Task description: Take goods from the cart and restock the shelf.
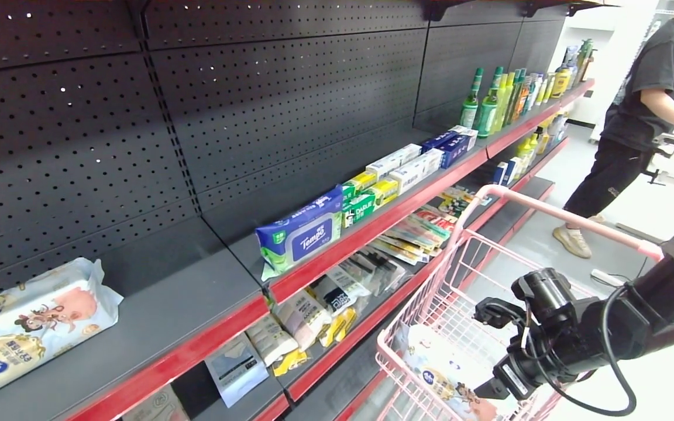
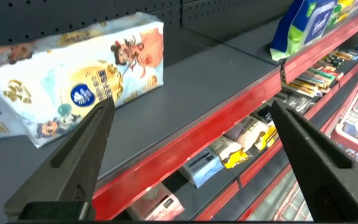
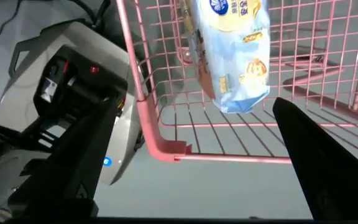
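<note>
Right hand (image 3: 188, 186) hangs above the pink cart (image 3: 160, 148), its two dark fingers (image 3: 319, 162) spread wide with nothing between them. Below it, inside the basket, lies the pack of wipes (image 3: 234, 53), a soft printed pouch close to the cart's side and corner; whether it touches the wires I cannot tell.

Over at the shelf (image 2: 216, 124) the left hand (image 2: 185, 186) is just as wide open and just as empty. It hovers in front of the bare board, near a matching pack (image 2: 86, 81) that already lies there.

The pick looks like the risky step. With the pouch so near the cart's side, a finger coming straight down could land on the rim or snag in the mesh instead of sliding alongside the pack. Such a knock might also roll the cart on its wheels and move the target.

The pouch itself is slack and slippery, I judge. A grip on one end or on loose film would likely let it sag, twist, or slide out on the lift, and it could catch the rim on the way up.

Placing has its own hazard: set down too close, the new pack may shove the matching pack along the board, or overhang the shelf's red front lip and tip off.
</note>
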Available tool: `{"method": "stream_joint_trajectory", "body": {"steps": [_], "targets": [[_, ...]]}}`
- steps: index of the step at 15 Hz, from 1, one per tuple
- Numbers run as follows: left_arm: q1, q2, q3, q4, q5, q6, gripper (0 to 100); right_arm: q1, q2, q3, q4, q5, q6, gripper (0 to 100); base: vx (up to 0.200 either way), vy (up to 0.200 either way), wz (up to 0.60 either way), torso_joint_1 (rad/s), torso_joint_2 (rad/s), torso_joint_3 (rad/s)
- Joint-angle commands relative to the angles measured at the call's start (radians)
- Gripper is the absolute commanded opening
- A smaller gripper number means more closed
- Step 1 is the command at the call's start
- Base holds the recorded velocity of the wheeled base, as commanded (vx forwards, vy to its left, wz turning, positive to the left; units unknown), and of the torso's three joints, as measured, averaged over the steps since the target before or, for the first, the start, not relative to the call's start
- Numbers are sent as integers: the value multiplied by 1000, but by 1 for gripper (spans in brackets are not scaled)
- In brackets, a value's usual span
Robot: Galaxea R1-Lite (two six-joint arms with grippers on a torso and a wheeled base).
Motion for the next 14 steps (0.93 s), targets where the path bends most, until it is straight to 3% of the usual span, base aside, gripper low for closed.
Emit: {"method": "stream_joint_trajectory", "body": {"steps": [1,5,9,14], "targets": [[0,1,0,-1,0,0,100,-3,-13,19,0,1,-5,100,0,0,0,-144,325,198],[0,1,0,-1,0,0,100,-40,-2,24,-37,12,-38,100,0,0,0,-149,338,187],[0,1,0,-1,0,0,100,-147,18,33,-37,64,-204,100,0,0,0,-148,353,199],[0,1,0,-1,0,0,100,-165,59,17,-39,92,-212,100,0,0,0,-64,156,92]]}}
